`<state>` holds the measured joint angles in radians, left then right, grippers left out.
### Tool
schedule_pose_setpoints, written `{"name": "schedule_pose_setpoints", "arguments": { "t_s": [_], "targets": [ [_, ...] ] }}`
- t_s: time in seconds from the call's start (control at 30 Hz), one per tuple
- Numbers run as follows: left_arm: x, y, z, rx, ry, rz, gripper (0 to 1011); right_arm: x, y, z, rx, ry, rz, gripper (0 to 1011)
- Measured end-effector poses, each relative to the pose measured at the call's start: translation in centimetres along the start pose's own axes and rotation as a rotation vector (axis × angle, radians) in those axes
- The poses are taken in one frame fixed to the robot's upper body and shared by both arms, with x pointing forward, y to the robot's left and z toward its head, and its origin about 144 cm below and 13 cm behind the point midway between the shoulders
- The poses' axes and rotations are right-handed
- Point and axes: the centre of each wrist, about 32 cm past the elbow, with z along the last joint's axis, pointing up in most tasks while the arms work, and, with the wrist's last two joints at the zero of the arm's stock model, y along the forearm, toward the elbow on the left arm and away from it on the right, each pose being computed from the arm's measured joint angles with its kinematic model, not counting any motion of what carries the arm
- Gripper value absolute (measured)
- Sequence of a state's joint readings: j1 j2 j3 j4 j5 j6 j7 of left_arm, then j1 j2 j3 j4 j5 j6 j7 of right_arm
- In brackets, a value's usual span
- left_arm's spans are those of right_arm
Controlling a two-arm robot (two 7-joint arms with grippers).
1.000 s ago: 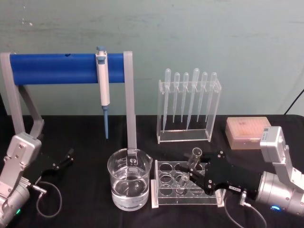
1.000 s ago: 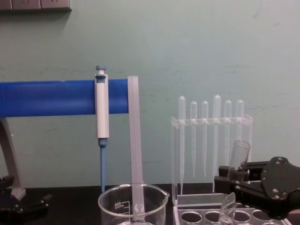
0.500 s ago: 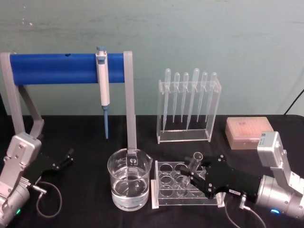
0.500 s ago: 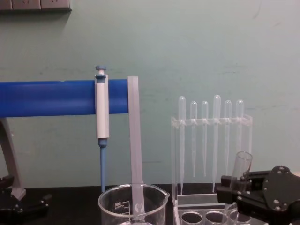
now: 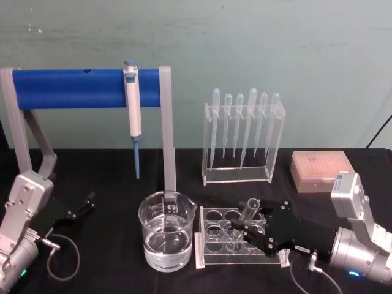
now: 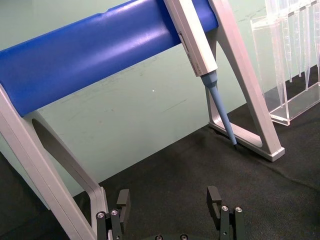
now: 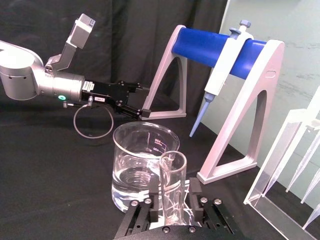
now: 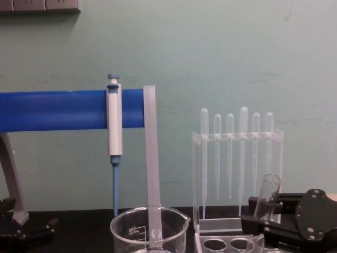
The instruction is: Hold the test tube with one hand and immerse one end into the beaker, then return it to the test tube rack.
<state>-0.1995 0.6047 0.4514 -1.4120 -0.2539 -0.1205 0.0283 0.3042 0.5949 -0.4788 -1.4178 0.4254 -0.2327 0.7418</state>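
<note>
The test tube (image 5: 244,218) has sunk lower since a second ago and is now leaning in the clear rack (image 5: 211,244), beside the beaker (image 5: 166,230). The right gripper (image 5: 247,228) is opening its fingers around it. The left gripper (image 5: 86,203) is idling open on the table (image 5: 110,177).

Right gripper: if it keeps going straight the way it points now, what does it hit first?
Probably the beaker. The right gripper, opening around the test tube, points across the rack toward it; the right wrist view shows the beaker directly ahead. Depth is uncertain.
</note>
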Motion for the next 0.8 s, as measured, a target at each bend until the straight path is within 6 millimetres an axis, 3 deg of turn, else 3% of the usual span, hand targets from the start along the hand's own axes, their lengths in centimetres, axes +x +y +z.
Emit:
{"name": "schedule_pose_setpoints", "arguments": {
  "t_s": [0.3, 0.57, 0.7, 0.8],
  "targets": [
    [0.0, 0.0, 0.0, 0.0, 0.0, 0.0, 1000, 0.0, 0.0, 0.1, -0.001, -0.001, 0.0, 650],
    [0.0, 0.0, 0.0, 0.0, 0.0, 0.0, 1000, -0.2, 0.0, 2.0, 0.024, -0.069, -0.016, 913],
    [0.0, 0.0, 0.0, 0.0, 0.0, 0.0, 1000, -0.3, -0.2, 2.8, 0.045, -0.1, -0.028, 1002],
    [0.0, 0.0, 0.0, 0.0, 0.0, 0.0, 1000, -0.4, -0.2, 3.1, 0.059, -0.114, -0.034, 1002]
  ]
}}
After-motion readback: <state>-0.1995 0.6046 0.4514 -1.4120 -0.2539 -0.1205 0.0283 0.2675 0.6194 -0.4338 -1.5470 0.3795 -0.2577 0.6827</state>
